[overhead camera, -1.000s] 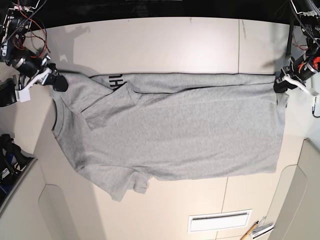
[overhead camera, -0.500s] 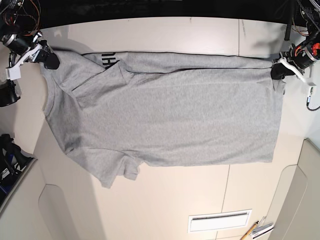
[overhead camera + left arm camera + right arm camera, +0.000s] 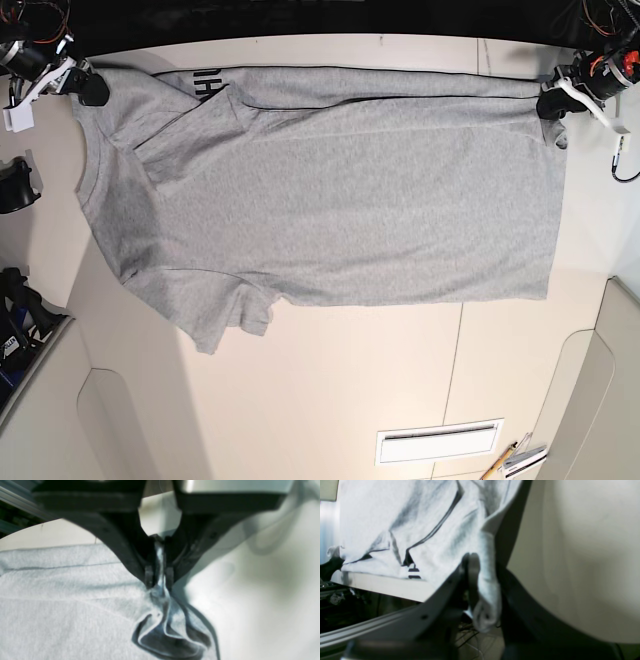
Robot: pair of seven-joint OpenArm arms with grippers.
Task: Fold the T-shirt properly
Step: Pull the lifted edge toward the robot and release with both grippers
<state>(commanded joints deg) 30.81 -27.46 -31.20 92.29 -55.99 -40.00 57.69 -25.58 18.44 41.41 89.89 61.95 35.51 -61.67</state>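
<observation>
Shirt point(image 3: 340, 200) shifted toward table's point(image 3: 350, 400) far edge; black letters partly visible. Both grippers, left point(image 3: 556, 98) and right point(image 3: 90, 88), pinch cloth.

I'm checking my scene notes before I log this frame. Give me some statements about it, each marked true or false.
1. Both grippers hold the T-shirt. True: the left gripper and the right gripper each pinch a part of it.
2. The T-shirt is bright red. False: it is light grey.
3. Some black lettering shows near the shirt's far edge. True.
4. The pencils lie on top of the shirt. False: they lie apart from it, at the table's near edge.
5. The left gripper is open and away from the cloth. False: it is closed on the cloth.
</observation>
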